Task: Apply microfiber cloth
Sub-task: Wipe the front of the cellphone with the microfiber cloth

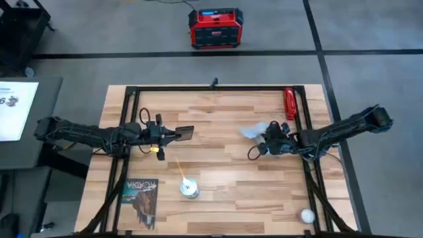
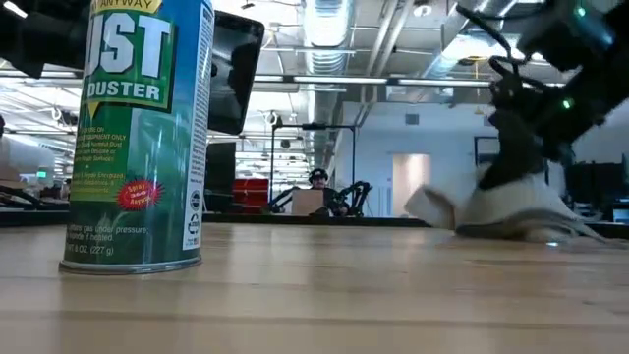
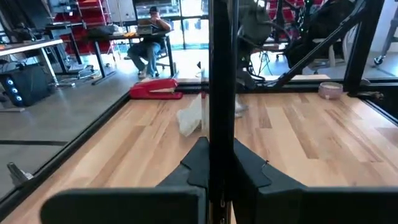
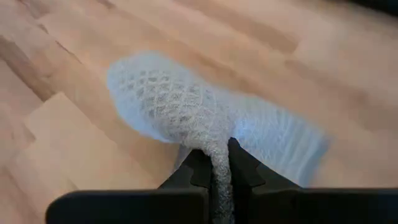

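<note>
A: Right gripper (image 4: 219,163) — state?

B: Clamped on the cloth (image 4: 186,106). In the right wrist view the two fingers pinch a gathered neck of fabric between them, and the rest fans out ahead over bare wood. So the cloth is in the right gripper, right of the table's middle, its loose part trailing left and a little far of the fingers.

A: Is it on the table or in the air?

B: The low view shows the lower folds at table level, probably resting on the wood, though the blur there leaves that uncertain.

A: Left gripper (image 1: 173,135)?

B: Closed on the phone (image 1: 186,133). The left wrist view has the fingers meeting around a thin dark slab seen edge-on. From above, the phone juts right from the left gripper, left of centre.

A: The relation that matters?

B: Phone lies left of the cloth, well apart, bare wood between them. Its long axis appears to run left-right, toward the right arm. The cloth's free part already points toward it — so the right arm would carry the cloth left, or the left arm bring the phone right. Neither is clearly nearer to the gap.

A: Anything else on the table?

B: Duster can (image 1: 189,188) and booklet (image 1: 141,200) near the front left, red stapler (image 1: 289,103) at the far right — none lies between the grippers.
</note>
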Robot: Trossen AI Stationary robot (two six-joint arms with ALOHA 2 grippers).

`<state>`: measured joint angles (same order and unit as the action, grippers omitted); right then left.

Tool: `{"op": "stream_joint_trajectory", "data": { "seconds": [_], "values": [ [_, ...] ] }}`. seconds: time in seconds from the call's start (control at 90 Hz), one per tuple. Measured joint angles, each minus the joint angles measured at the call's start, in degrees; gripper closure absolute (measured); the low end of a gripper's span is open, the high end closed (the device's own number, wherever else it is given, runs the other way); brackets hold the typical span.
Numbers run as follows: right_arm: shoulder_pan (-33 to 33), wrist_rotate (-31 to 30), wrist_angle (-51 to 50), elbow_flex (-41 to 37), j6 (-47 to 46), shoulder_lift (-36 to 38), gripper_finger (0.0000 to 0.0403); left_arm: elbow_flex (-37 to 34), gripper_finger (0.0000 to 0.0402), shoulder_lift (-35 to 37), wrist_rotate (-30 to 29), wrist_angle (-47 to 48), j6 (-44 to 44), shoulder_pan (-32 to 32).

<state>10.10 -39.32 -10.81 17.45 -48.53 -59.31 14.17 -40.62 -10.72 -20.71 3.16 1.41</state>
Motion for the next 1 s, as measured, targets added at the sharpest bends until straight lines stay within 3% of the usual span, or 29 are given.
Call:
{"op": "stream_joint_trajectory", "data": {
  "seconds": [0.356, 0.744, 1.0],
  "values": [
    [0.07, 15.10, 33.05, -11.62, -1.16, -7.33, 0.0386, -1.73, 0.0394, 0.02, 0.67, 0.42, -0.98, -1.86],
    [0.07, 15.50, 52.70, -11.87, 11.29, -16.52, 0.0278, -8.00, 0.0394, -0.84, 7.30, -5.26, -2.40, -5.85],
    [-0.13, 15.44, 53.26, -11.52, 11.58, -16.87, 0.0234, -13.00, 0.0394, -8.65, 12.04, -18.93, -8.41, -8.70]
  ]
}}
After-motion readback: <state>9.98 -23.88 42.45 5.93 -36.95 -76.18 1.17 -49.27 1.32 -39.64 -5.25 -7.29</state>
